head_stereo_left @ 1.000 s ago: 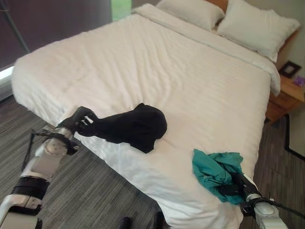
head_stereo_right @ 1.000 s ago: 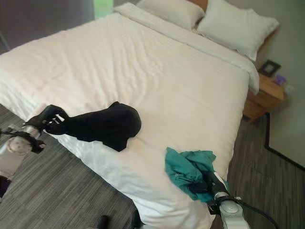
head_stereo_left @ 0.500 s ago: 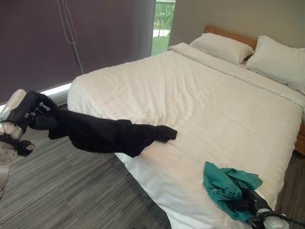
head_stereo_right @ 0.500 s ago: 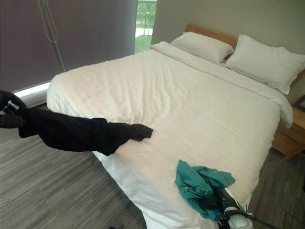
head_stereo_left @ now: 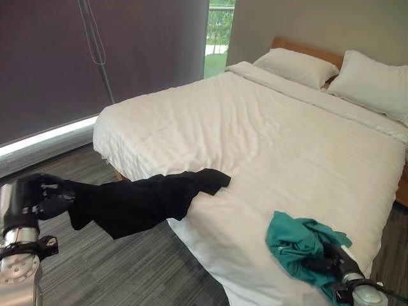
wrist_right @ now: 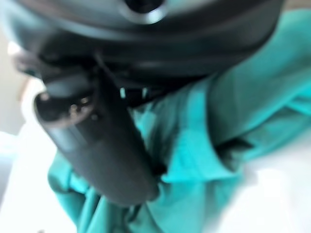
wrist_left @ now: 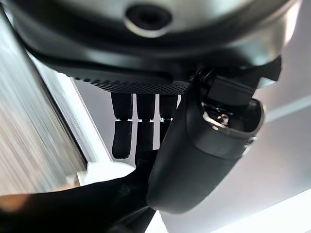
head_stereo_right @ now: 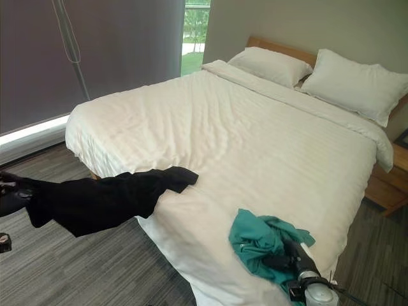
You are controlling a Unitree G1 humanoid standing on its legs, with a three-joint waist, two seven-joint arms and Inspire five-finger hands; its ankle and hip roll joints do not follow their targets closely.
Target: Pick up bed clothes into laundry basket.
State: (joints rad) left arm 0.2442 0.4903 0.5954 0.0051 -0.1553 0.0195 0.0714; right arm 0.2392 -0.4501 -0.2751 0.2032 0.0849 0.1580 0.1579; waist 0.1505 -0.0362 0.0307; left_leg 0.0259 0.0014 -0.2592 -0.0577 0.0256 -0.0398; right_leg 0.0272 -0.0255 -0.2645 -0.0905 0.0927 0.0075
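Note:
A black garment [head_stereo_left: 137, 199] stretches from the near side of the white bed [head_stereo_left: 255, 127] out over the floor, its far end still lying on the mattress edge. My left hand [head_stereo_left: 44, 194] is shut on its other end, off the bed at the lower left; in the left wrist view the thumb [wrist_left: 194, 145] and fingers [wrist_left: 138, 126] pinch the black cloth [wrist_left: 73, 208]. A teal garment [head_stereo_left: 296, 245] lies bunched at the bed's near right corner. My right hand [head_stereo_right: 290, 258] is shut on it, with teal cloth [wrist_right: 233, 111] wrapped round the thumb [wrist_right: 97, 141].
Two white pillows [head_stereo_left: 338, 70] lie at the wooden headboard. A wooden nightstand [head_stereo_right: 386, 185] stands at the bed's far right. A dark curtain wall [head_stereo_left: 95, 51] and a bright window strip [head_stereo_left: 220, 32] are at the left. Grey striped carpet [head_stereo_left: 140, 274] runs beside the bed.
My left hand has risen and pulled the black garment further off the bed. The right hand still holds the teal garment in the same place.

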